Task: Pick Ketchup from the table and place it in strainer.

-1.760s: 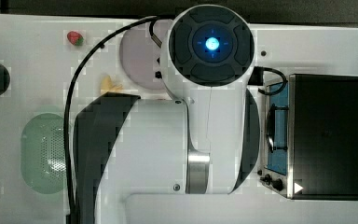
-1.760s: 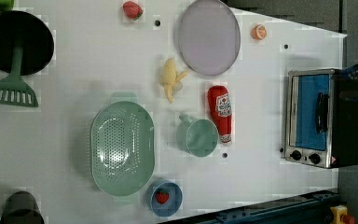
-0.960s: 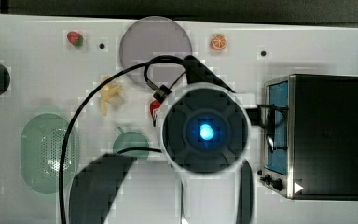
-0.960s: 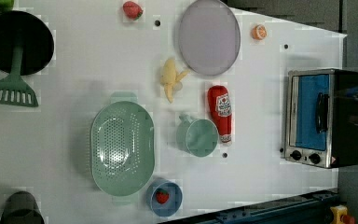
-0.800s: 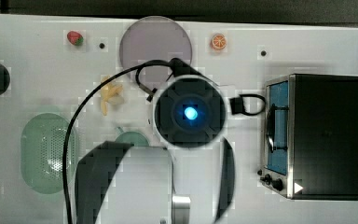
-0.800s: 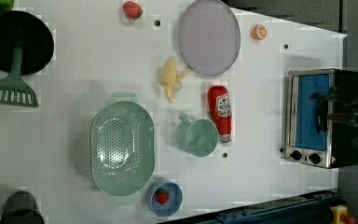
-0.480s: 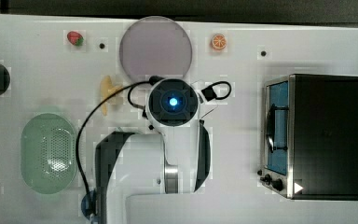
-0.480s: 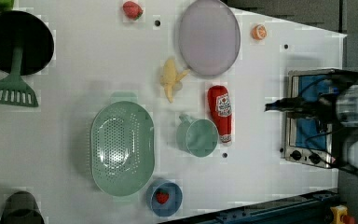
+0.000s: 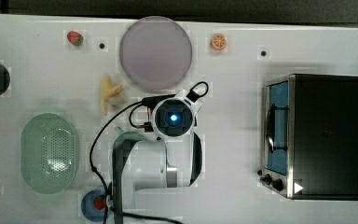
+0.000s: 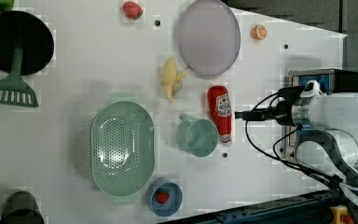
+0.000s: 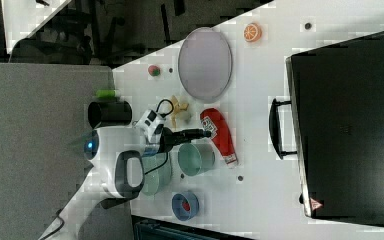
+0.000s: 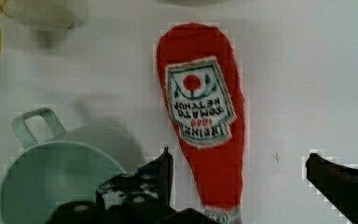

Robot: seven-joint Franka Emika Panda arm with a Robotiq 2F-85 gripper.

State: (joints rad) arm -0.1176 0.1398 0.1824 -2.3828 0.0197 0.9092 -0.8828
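Lying flat on the table (image 10: 98,65): ketchup (image 10: 220,113), a red bottle with a white label, body toward the plate (image 10: 208,36), neck and cap away from it. In the left view it sits between the plate and the cup (image 10: 197,136), just beside the cup's rim, with the banana (image 10: 171,79) near on the left view's left. Flat on its side, it offers its narrow width to a grasp from above.

Strainer (image 10: 122,148): pale green oval basket, empty, past the cup on the left view's left, well apart from the ketchup. Nothing stands between the two but the cup, which a carry would probably need to clear.

Gripper (image 12: 240,172): jaws wide apart, holding nothing. In the wrist view one finger (image 12: 161,170) shows on the cup side of the bottle's lower body and the other on the far side, so the jaws straddle the neck end; no contact is visible. In the right view the gripper (image 11: 200,133) hangs above the table near the bottle.

Other items: toaster oven (image 10: 324,79), orange slice (image 10: 259,31), strawberry (image 10: 132,9), blue bowl (image 10: 164,198) with a second strawberry, black pan (image 10: 16,42), green spatula (image 10: 11,88).

Step judged: approach over the ketchup, grasp not yet made.
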